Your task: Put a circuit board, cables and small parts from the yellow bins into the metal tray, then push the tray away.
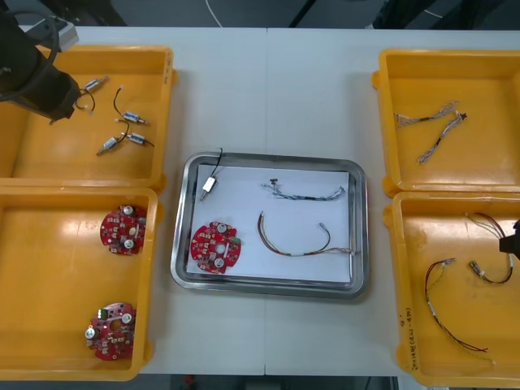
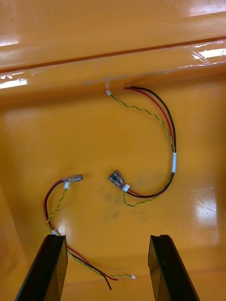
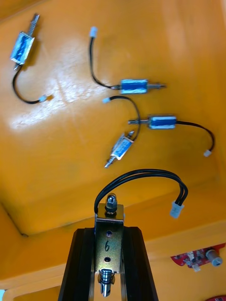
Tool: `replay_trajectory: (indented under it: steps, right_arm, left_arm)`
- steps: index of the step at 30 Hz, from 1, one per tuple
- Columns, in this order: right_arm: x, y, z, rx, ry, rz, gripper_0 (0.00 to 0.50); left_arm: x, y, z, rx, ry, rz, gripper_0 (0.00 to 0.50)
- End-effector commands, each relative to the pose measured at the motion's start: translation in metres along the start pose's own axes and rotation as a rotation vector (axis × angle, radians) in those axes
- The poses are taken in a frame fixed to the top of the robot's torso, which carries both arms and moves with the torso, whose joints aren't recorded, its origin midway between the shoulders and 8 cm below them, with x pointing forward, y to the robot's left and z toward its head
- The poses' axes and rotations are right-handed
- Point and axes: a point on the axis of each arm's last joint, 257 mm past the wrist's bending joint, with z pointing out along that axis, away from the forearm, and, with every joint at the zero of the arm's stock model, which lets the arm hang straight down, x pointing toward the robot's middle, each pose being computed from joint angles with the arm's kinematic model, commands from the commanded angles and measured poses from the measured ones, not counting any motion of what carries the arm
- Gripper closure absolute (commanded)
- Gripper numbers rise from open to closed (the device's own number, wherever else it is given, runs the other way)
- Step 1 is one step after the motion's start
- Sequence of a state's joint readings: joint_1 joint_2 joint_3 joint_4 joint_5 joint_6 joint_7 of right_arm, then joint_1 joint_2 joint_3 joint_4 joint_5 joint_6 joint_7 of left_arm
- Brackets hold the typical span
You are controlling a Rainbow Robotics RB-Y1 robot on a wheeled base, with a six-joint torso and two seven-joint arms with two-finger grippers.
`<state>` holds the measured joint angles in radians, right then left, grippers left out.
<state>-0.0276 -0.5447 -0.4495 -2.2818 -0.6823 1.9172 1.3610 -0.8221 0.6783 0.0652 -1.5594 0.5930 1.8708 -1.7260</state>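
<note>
Nearest the robot, the near left yellow bin [image 1: 24,244] held two round red circuit boards [image 1: 111,320] [image 1: 123,229]. Across the table, the right gripper [image 1: 512,242] hung over the near right yellow bin [image 1: 443,223]. In its wrist view the right gripper [image 2: 106,265] had its fingers spread wide with nothing between them. Below it lay one red, black and yellow cable [image 2: 172,155] curled near the bin wall, and a second cable [image 2: 52,207] passing under one finger.

Between the bins sat the metal tray [image 1: 180,244], white inside. It carried a third circuit board [image 1: 215,246] at its near left. A red and yellow cable [image 1: 296,240] lay to that board's right, and a twisted blue and white cable [image 1: 305,193] lay farther back. A small metal part on a black lead [image 1: 209,184] rested at the tray's far left.

At the far left, the left gripper [image 1: 65,101] hovered above the far left yellow bin [image 1: 49,154]. Its wrist view showed the left gripper [image 3: 109,233] clamped on a held metal part [image 3: 108,249] marked "6", whose black lead [image 3: 141,176] looped out ahead of the fingers. Four loose metal parts [image 3: 134,86] lay scattered on the bin floor below. The far right yellow bin [image 1: 487,81] contained two twisted cables [image 1: 426,116].
</note>
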Motion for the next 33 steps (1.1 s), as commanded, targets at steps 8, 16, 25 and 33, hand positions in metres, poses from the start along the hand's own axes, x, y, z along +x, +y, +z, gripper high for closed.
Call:
replay_trajectory:
  steps: [8, 16, 25, 33]
  right_arm:
    - [-0.002, -0.012, -0.01, 0.031, -0.016, 0.028, 0.0]
    - [-0.002, -0.012, -0.01, 0.03, -0.015, 0.027, 0.0]
    - [-0.002, -0.011, -0.01, 0.029, -0.014, 0.033, 0.0]
    - [-0.002, -0.011, -0.01, 0.03, -0.014, 0.035, 0.0]
  left_arm:
    - [-0.056, -0.07, -0.052, 0.026, -0.126, -0.111, 0.5]
    - [-0.072, -0.122, -0.058, 0.059, -0.15, -0.134, 0.5]
    - [-0.064, -0.187, -0.045, 0.088, -0.121, -0.124, 0.5]
    - [-0.043, -0.226, -0.021, 0.089, -0.046, -0.068, 0.5]
